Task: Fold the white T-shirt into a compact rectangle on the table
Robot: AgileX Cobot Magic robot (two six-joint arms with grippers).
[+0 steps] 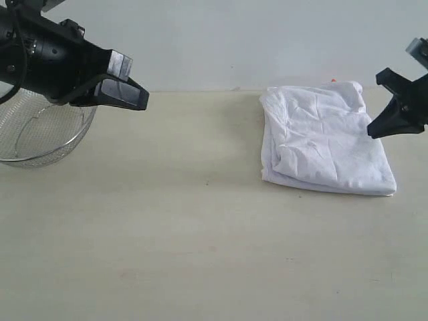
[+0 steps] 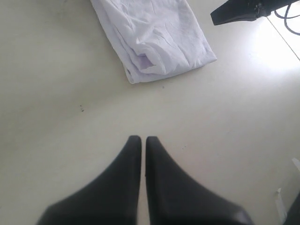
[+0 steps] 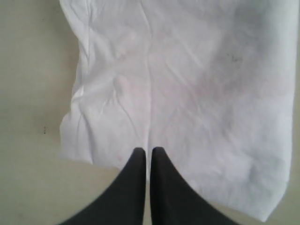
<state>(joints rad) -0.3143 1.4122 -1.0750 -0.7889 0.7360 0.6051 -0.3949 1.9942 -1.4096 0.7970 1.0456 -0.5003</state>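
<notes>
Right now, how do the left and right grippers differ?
Left gripper hangs by the wire-mesh bowl, over bare table, well clear of the white T-shirt. Right gripper hangs over the folded shirt's edge; it isn't touching it. Shared: both shut, holding nothing.

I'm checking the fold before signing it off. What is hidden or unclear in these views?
Bowl: exterior view, cut by the left edge, top hidden behind the left arm.
Shirt: far end cut off by the frame in both wrist views; its folds hide the inner layers.
Right end effector: exterior view, arm cut off by the right edge.
</notes>
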